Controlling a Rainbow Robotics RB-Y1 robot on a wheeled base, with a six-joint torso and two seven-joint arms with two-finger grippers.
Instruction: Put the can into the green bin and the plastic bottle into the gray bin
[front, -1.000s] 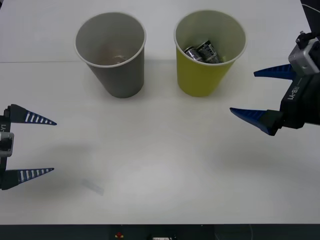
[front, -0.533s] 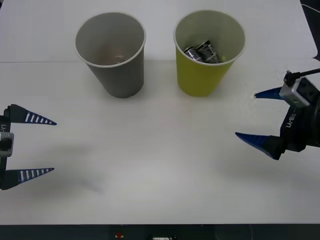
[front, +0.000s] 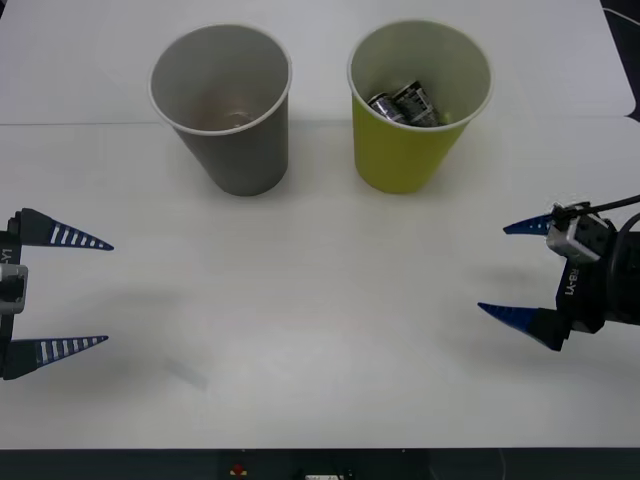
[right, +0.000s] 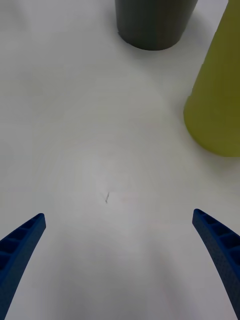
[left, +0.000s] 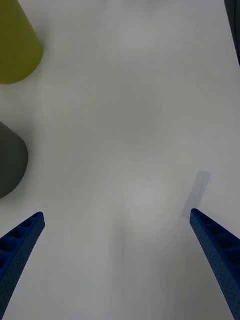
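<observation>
Here, on the white counter (front: 320, 330), the gray bin (front: 222, 105) stood beside the green bin (front: 418, 100), which held the can (front: 405, 106), while the right claw (front: 520, 270) and left claw (front: 70, 292) hung spread and empty nearer the robot.

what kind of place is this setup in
Probably a robot lab test bench: a plain white table, two paper cups as sorting bins, gray and green, and open blue grippers, left and right.
</observation>
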